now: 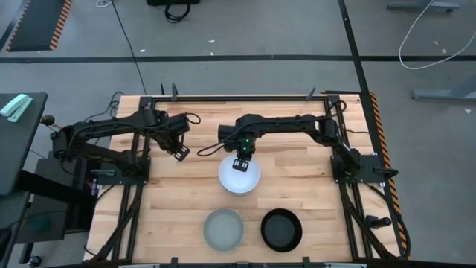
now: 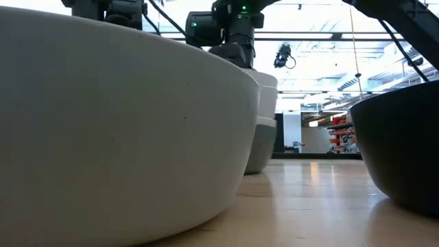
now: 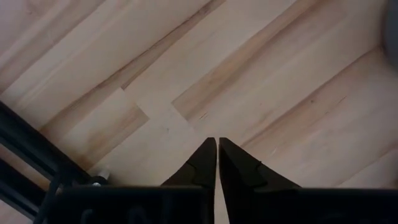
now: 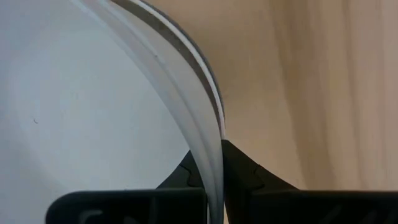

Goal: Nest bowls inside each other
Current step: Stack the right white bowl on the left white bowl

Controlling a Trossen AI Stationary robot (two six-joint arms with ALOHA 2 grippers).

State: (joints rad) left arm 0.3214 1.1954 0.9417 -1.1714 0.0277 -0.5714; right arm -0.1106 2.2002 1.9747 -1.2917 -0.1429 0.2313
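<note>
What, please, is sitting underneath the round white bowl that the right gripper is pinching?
The round white bowl, pinched by the right gripper, sits nested in further bowls: their rims show beneath. How many cannot be seen.

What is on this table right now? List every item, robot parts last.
white bowl stack: one stack, white on top with further rims nested under it (number unclear), table centre.
light grey bowl: one, light grey, alone, beside the black bowl.
black bowl: one, black, alone, apart from the stack.
table: one, pale wood.
left gripper: one, dark, shut, over bare wood beside the stack.
right gripper: one, dark, pinching the stack's top rim.
</note>
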